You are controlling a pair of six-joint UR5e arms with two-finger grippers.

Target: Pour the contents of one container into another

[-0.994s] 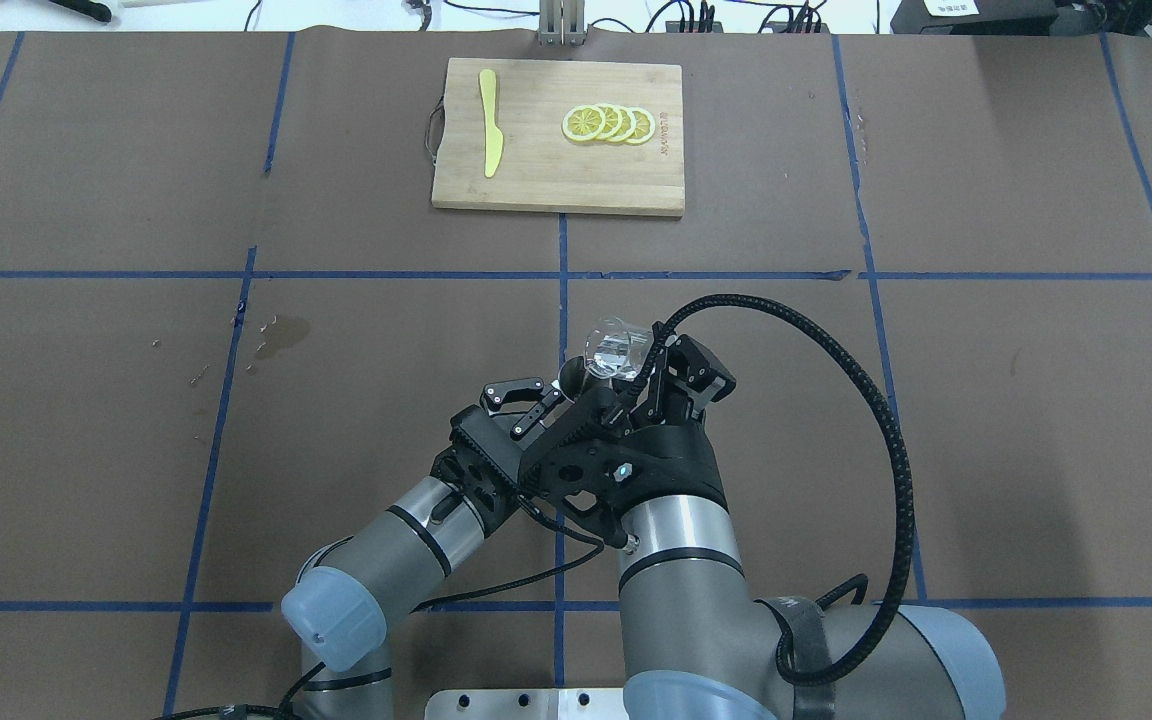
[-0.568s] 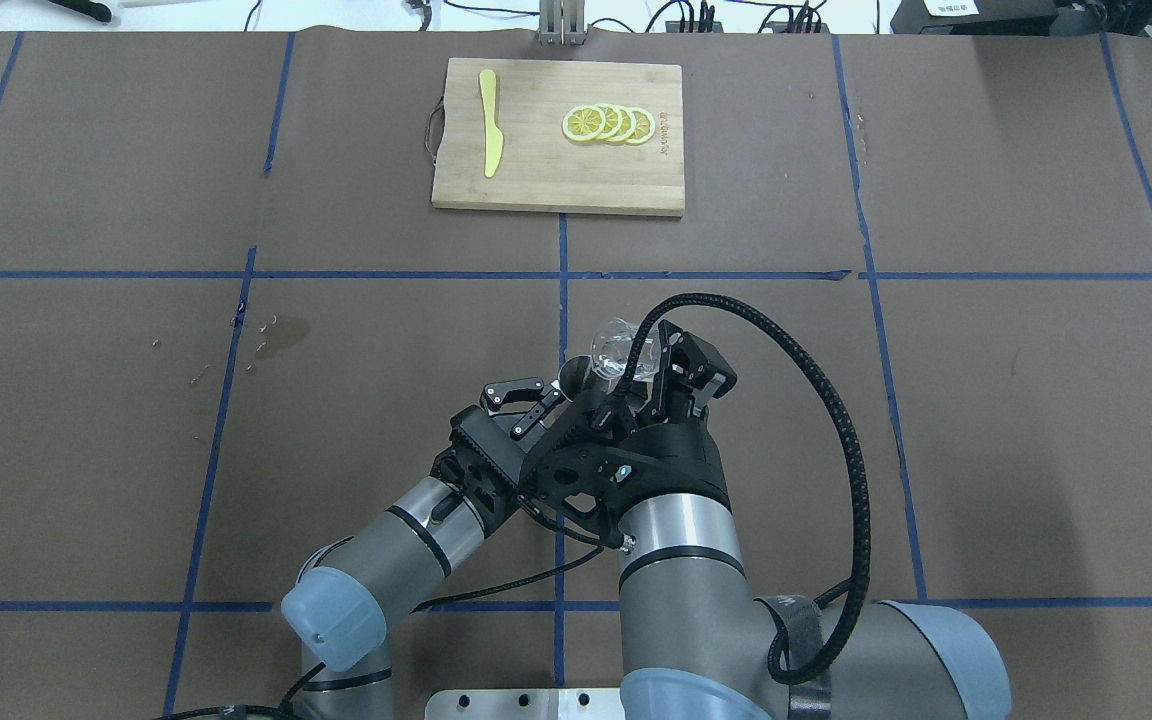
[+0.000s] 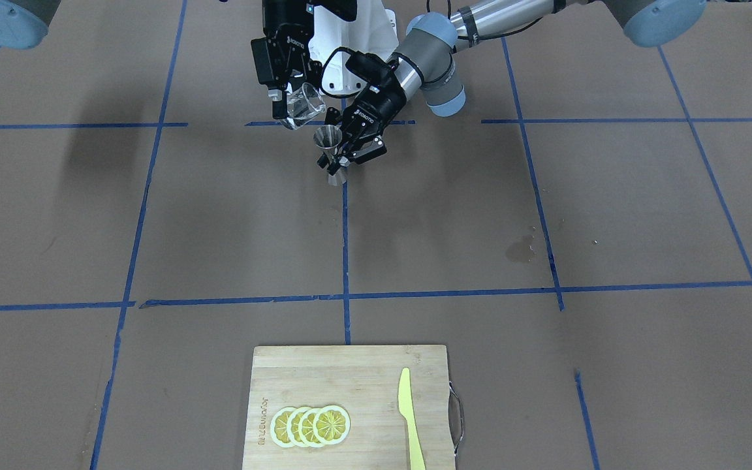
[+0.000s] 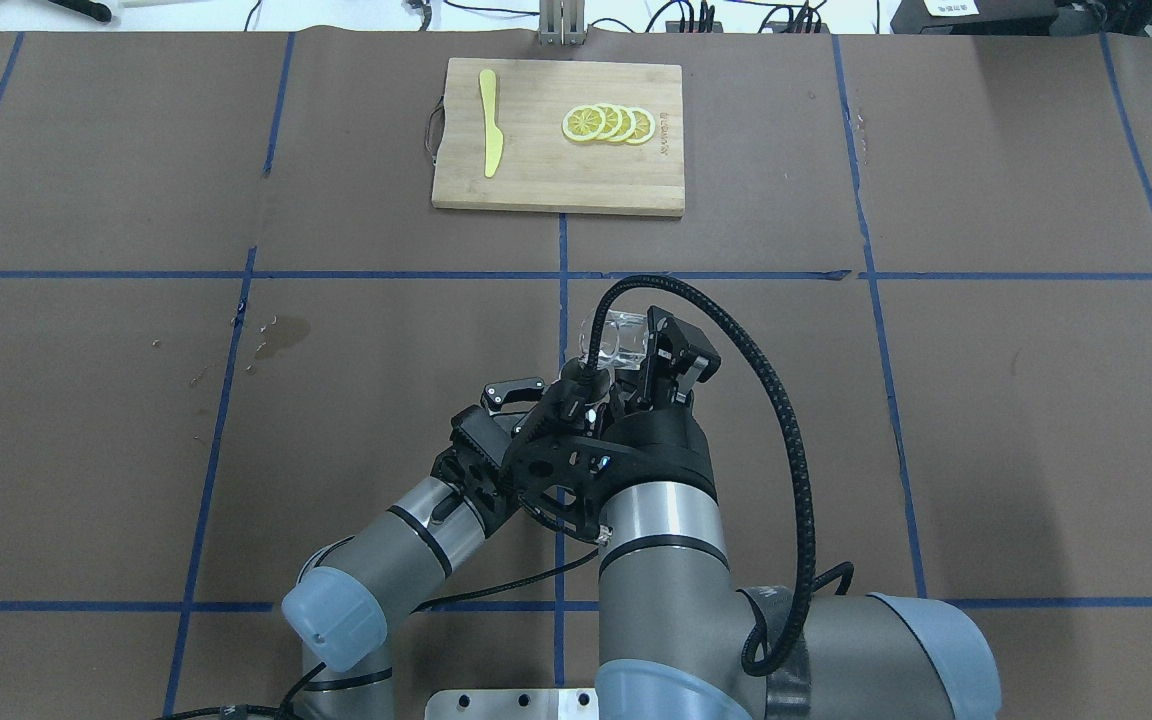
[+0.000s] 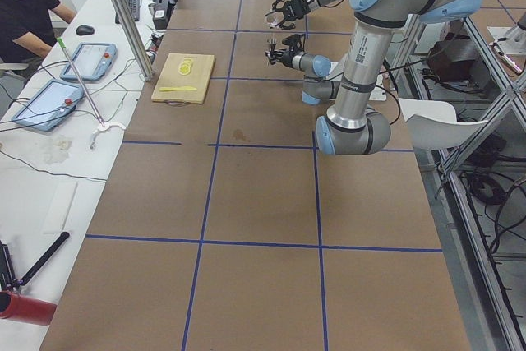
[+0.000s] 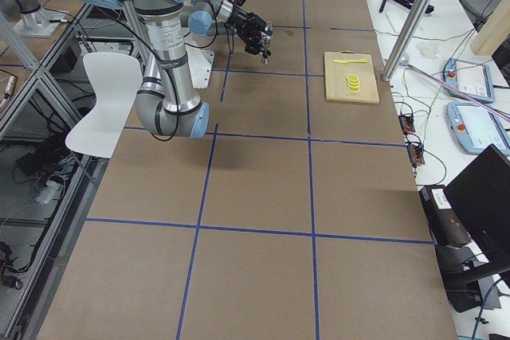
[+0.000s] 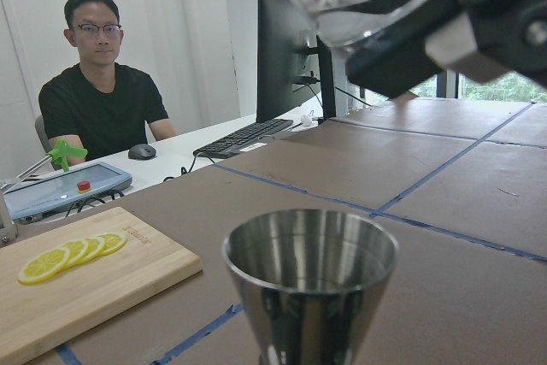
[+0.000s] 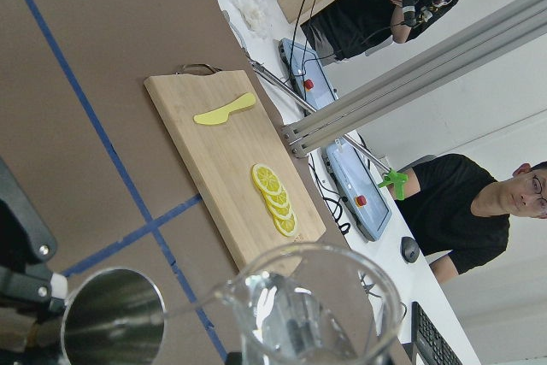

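Our right pincer [image 3: 292, 101] is clamped around the glass cup [image 3: 304, 108] and holds it tipped, its lip over the mouth of the jigger [image 3: 328, 140]. The left pincer [image 3: 344, 158] is closed on the jigger's narrow waist and holds it roughly upright. Both meet close to the robot's base, on the middle blue line of the table [image 4: 986, 420]. From across the table we see both grips plainly. From overhead the right wrist and its looping cable cover nearly all of the jigger, and only the cup shows clearly. The left wrist camera shows the cup just above the steel rim and apart from it, while the right wrist camera shows lip and rim side by side. The jigger's foot is clear of the table. Ahead lies wide bare table up to the cutting board [image 4: 536, 170] at the far edge, which carries lemon slices [image 4: 608, 124] and a yellow knife [image 4: 489, 122]. A damp stain [image 4: 281, 332] marks the left side. A seated person [image 7: 102, 100] is beyond that edge.
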